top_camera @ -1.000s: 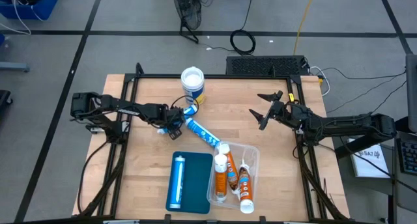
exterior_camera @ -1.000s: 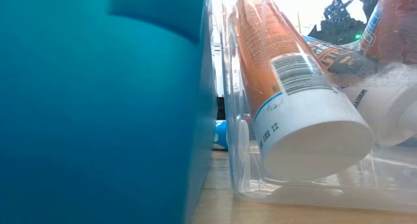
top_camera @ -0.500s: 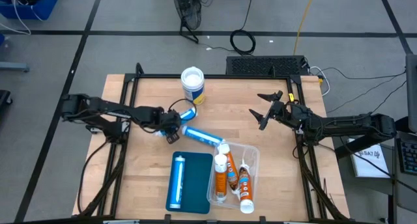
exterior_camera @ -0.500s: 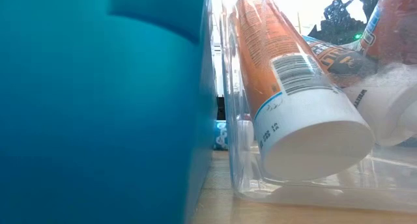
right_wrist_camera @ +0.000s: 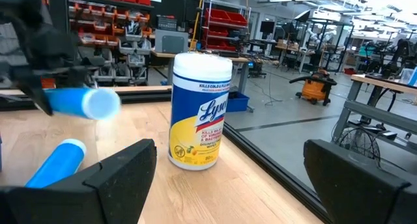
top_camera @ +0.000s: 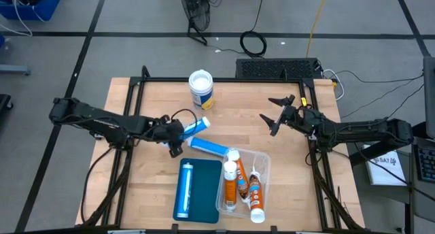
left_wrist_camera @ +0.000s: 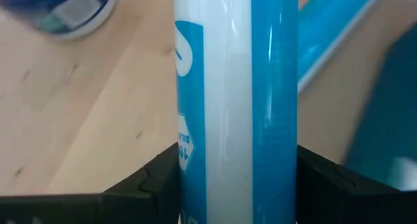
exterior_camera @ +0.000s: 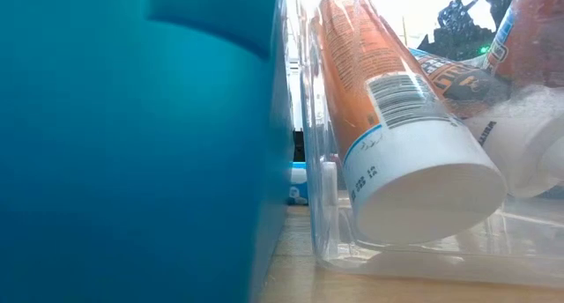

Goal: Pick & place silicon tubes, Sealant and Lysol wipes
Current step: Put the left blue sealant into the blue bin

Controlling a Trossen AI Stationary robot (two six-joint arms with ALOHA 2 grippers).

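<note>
Holding long blue-and-white silicone tube (top_camera: 195, 126), left gripper (top_camera: 175, 133) stays left of table centre, fingers (left_wrist_camera: 153, 178) clamped on tube body – tube lifted, one end toward us in right wrist view. We see second blue tube (top_camera: 209, 147) lying on light wooden table (top_camera: 285, 169) just beside it. Lysol wipes canister, white lid, blue-and-yellow label (top_camera: 201, 89), stands upright at far edge. Right gripper (top_camera: 280, 113) waits at right side, fingers wide apart, nothing between. Clear plastic bin (top_camera: 264, 166) holds orange tubes (top_camera: 238, 174); flat teal tray (top_camera: 206, 190) carries one blue tube (top_camera: 183, 188).
</note>
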